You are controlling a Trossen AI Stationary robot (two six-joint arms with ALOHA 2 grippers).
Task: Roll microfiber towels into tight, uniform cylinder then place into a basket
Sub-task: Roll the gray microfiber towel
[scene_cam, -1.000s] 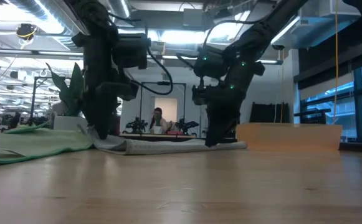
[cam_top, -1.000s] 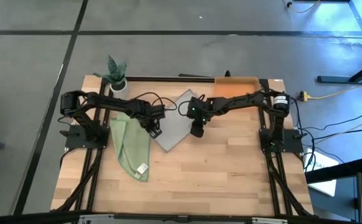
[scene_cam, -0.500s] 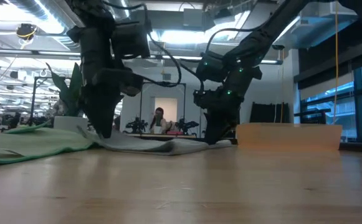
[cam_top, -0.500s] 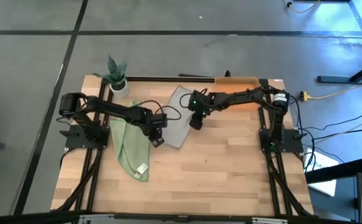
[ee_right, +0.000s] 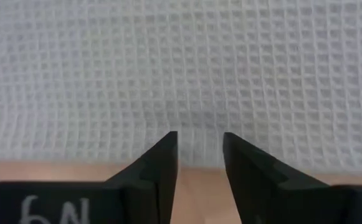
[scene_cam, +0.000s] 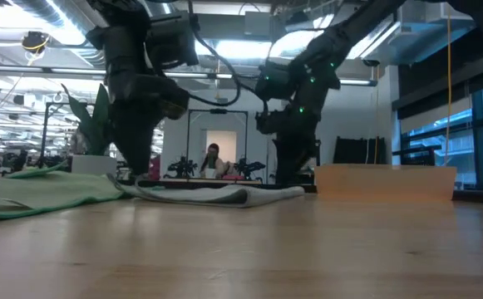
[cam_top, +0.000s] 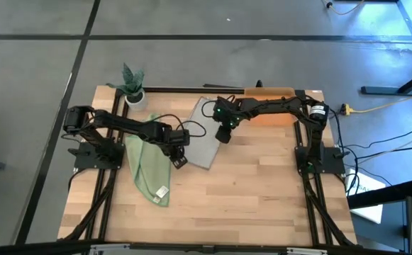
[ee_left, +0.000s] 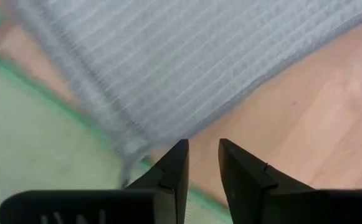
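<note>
Risk assessment at the start of the grey roll. Grey towel (cam_top: 204, 134) is seen spread flat on the bench (cam_top: 248, 191), mid-way along and toward the far edge, its left margin overlapping the green towel (cam_top: 151, 170), which lies crumpled near the left edge. Orange basket (cam_top: 269, 106) is placed at the far right corner, with no towel seen in it; neither towel is rolled yet.

Left end effector (ee_left: 202, 155) is held low at the grey towel's near-left corner, just above the overlap. A narrow gap is seen between its fingers and nothing is seen in it, so no grip is judged to exist. Right end effector (ee_right: 199, 146) is held at the grey towel's right edge, fingers slightly parted with only weave and bare wood visible between them; it also appears empty.

Possible failures, as judged:
- Green cloth could be pinched together with the grey at the overlap, since the left fingers are positioned right over both; both towels would then be dragged as one.
- Only the top layer of the fold visible in the low view could be caught, giving a loose, uneven cylinder.
- Edges could be lifted unevenly, as the two end effectors are set at different points along the towel; a cone could result.
- Plant pot (cam_top: 134, 95) at the far left corner could be struck by the left arm's elbow.
</note>
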